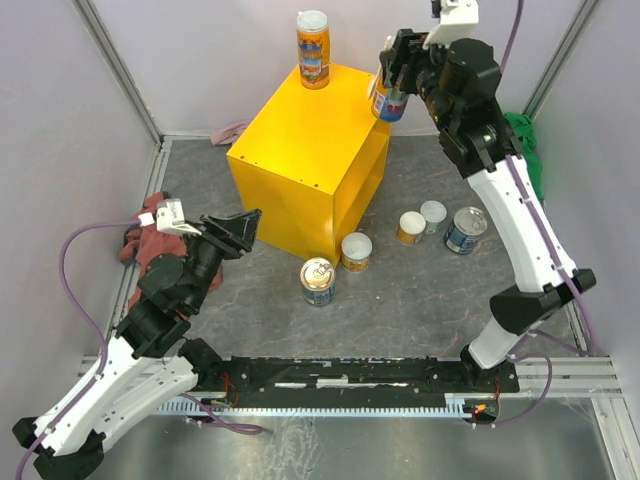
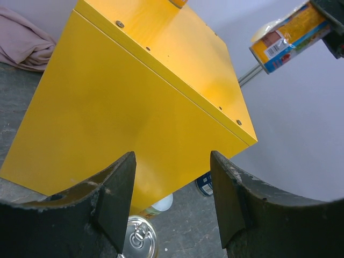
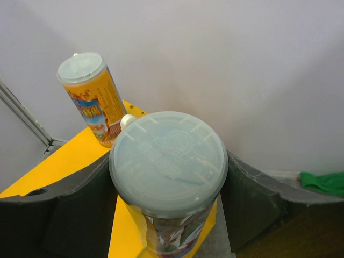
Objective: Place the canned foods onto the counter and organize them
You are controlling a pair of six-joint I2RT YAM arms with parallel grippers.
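Grips 1 tall orange can [image 1: 389,100] between the right gripper's [image 1: 392,88] jaws, over the yellow counter's [image 1: 300,150] right corner. Shows a second can [image 1: 313,50] upright at its far corner, and the left gripper [image 1: 245,228] with jaws parted, holding nothing.

Partly seen cans
Right claw [image 1: 392,86] hides the top of the held orange can [image 1: 389,108]; the left wrist view crops the other orange can [image 2: 178,2].

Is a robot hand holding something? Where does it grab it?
The right gripper pinches a tall orange can by its sides, near the lid. The left gripper holds nothing.
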